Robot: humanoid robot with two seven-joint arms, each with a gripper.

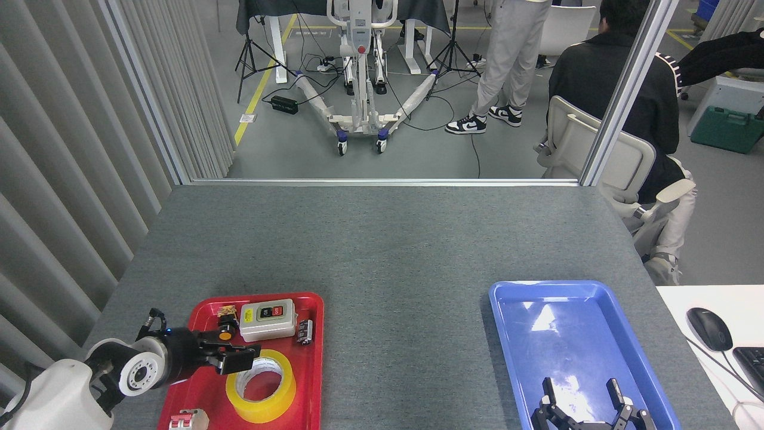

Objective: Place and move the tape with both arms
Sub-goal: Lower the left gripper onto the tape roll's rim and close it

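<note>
**Head view: left end effector over the tape in the red tray**

Nearest the camera, the right end effector point(588, 399) shows at the bottom edge above the blue tray point(507, 334), its two black fingers spread wide with nothing between them. At the lower left, the left arm's white body and grey wrist lead to the left end effector point(239, 360), which reaches over the red tray point(200, 388). Its black fingers sit at the upper left rim of the tape point(261, 386); whether they are parted or closed, and whether they touch the roll, cannot be told from this angle.

The tape, a yellow roll with a white core, lies flat in the near half of the red tray. A small red and white part point(188, 420) sits at the tray's near left corner. Farther back in the same tray are a grey switch box point(268, 320) with one dark and one red button, a small dark component point(305, 331) just right of it, and a small brown piece point(226, 311) to its left.

Both trays rest on the grey surface point(382, 239), well apart. A mouse point(708, 328) lies on a white desk at the right. Beyond the surface, a person in a dark top point(615, 89) sits on a pale chair point(597, 149), and another person's legs point(507, 60) stand on the floor.
</note>
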